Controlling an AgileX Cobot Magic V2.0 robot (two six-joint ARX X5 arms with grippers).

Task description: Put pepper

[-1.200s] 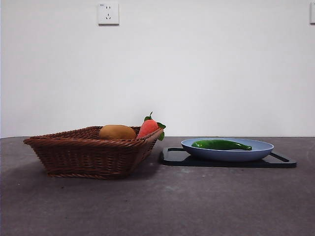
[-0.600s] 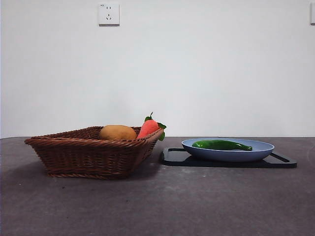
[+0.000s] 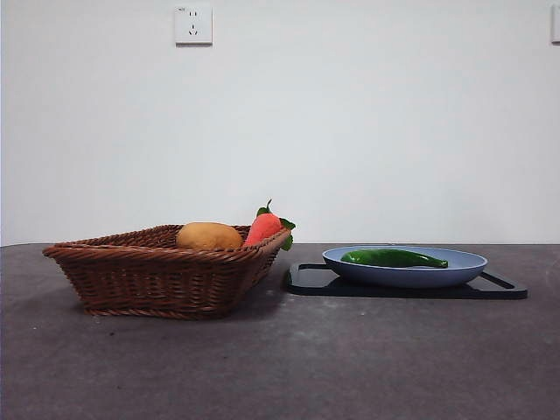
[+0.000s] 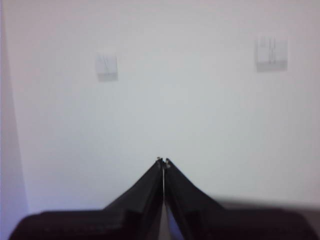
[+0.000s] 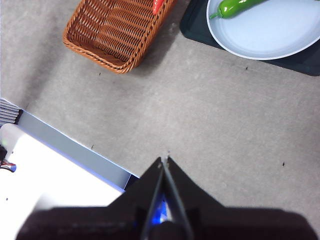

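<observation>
Pepper [image 3: 394, 257] lies in the blue plate [image 3: 455, 273] on the black tray [image 3: 306, 280], beside the wicker basket [image 3: 157, 276] holding a potato [image 3: 208, 235] and carrot [image 3: 263, 226]. Left gripper [image 4: 163, 161] faces the wall and right gripper [image 5: 165, 159] hangs over bare bench [image 5: 225, 115], both jaws closed and empty. Best approach looks like opening the right jaws wide, then pinching the pepper mid-body across its width.

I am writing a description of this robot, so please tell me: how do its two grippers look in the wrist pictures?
Both look alike. The left gripper has two matte black fingers, wide at the base and narrowing to thin tips. The right gripper has the same black wedge shape, with a small blue glow low between its fingers. No cables or markings show.
</observation>
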